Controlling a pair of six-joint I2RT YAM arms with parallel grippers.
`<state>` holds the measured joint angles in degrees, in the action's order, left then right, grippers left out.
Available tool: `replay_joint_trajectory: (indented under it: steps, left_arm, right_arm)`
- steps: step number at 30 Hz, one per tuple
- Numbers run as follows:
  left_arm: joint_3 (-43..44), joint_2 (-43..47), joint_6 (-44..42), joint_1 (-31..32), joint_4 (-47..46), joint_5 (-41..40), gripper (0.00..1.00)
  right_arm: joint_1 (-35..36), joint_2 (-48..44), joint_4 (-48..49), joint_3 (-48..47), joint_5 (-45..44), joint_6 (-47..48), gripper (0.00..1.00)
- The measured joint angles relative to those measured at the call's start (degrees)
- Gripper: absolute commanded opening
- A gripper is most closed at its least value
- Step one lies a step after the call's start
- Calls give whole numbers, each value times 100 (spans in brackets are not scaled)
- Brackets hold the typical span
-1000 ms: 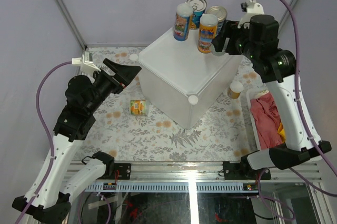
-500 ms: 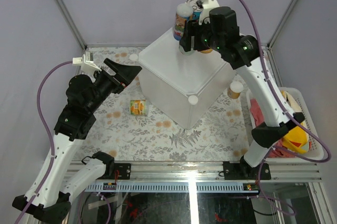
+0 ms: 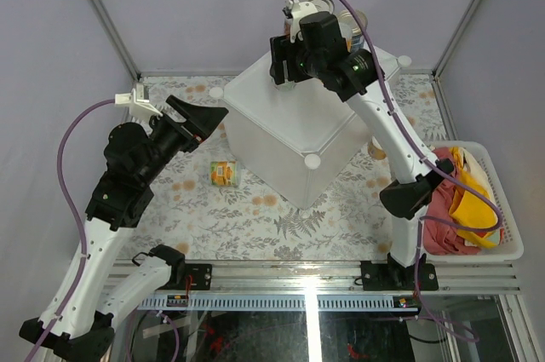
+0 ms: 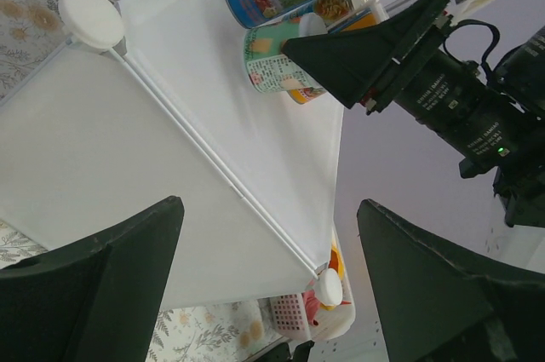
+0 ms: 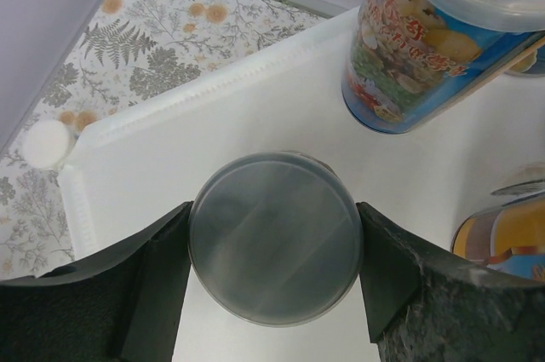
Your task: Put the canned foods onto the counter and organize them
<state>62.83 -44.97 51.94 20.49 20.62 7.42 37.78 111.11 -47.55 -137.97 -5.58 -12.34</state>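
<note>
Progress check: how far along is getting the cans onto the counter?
Done: a blue-labelled can and others stand at the counter's far corner. In hand: the right hand grips a grey-lidded can, on or just above the counter. Left: a yellow-labelled can lies on the floral table cover beside the counter; the left hand is open.

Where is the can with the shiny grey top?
In the right wrist view, the grey-lidded can sits in the right gripper over the white plastic cube box, near its edge, beside a blue-labelled can.
</note>
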Motion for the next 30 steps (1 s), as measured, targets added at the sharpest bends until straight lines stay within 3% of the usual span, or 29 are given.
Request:
replay_joint_trajectory:
  steps: [20, 30]
  left_arm:
    - [0, -17, -39, 0, 0, 0, 83]
    - [0, -46, -50, -4, 0, -2, 83]
  right_arm:
    - [2, 337, -59, -297, -85, -7, 3]
    - [2, 435, 28, -330, -87, -7, 20]
